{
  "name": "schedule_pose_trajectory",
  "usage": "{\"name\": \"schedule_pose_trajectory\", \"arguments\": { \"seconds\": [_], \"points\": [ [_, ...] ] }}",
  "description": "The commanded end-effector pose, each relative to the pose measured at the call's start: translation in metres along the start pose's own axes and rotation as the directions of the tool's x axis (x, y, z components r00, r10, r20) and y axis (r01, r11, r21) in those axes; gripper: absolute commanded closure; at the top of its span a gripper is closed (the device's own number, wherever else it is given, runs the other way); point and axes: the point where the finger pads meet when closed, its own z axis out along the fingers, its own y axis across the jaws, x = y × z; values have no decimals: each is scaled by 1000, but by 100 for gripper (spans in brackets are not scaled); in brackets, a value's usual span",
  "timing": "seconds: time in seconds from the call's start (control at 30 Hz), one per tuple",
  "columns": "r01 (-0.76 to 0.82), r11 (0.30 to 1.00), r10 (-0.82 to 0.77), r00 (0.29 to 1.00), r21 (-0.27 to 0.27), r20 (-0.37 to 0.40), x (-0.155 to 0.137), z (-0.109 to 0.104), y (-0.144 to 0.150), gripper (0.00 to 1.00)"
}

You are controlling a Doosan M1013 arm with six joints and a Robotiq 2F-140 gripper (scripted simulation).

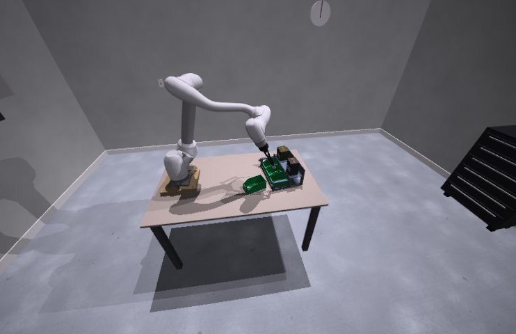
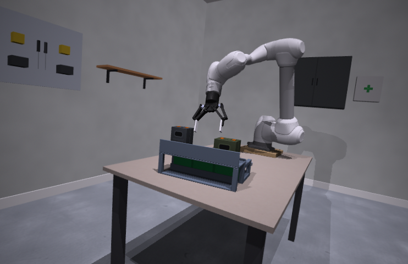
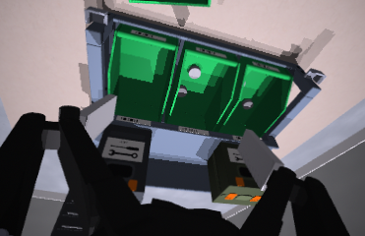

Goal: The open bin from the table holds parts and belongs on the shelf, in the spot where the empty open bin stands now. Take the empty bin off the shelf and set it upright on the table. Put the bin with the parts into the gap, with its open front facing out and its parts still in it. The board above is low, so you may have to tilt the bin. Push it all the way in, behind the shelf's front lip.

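The green empty bin (image 1: 279,180) (image 3: 141,66) stands in the shelf (image 1: 302,174) (image 2: 198,152) (image 3: 94,64), in the left spot of the wrist view. The green bin on the table (image 1: 254,185) stands upright in front of the shelf; only its edge shows at the top of the wrist view, so its parts cannot be made out. My gripper (image 1: 271,163) (image 2: 208,130) (image 3: 180,124) is open and empty above the shelf, its fingers spread across the row of bins and pointing down. It touches no bin that I can see.
The middle bin (image 3: 210,64) holds two round parts and the right bin (image 3: 263,84) shows one. A black box (image 1: 292,165) (image 2: 181,135) (image 3: 125,159) and an olive box (image 1: 282,152) (image 2: 226,144) (image 3: 229,177) stand on top of the shelf behind the bins, close to the fingers.
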Motion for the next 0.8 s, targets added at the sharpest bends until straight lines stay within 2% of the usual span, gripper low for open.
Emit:
{"name": "schedule_pose_trajectory", "arguments": {
  "seconds": [0.0, 0.63, 0.67, 0.77],
  "points": [
    [0, 1000, 0, 1000, 0, 0, 0, 0, 0, 0],
    [0, 1000, 0, 1000, 0, 0, 0, 0, 0, 0],
    [0, 1000, 0, 1000, 0, 0, 0, 0, 0, 90],
    [0, 1000, 0, 1000, 0, 0, 0, 0, 0, 90]
  ]
}}
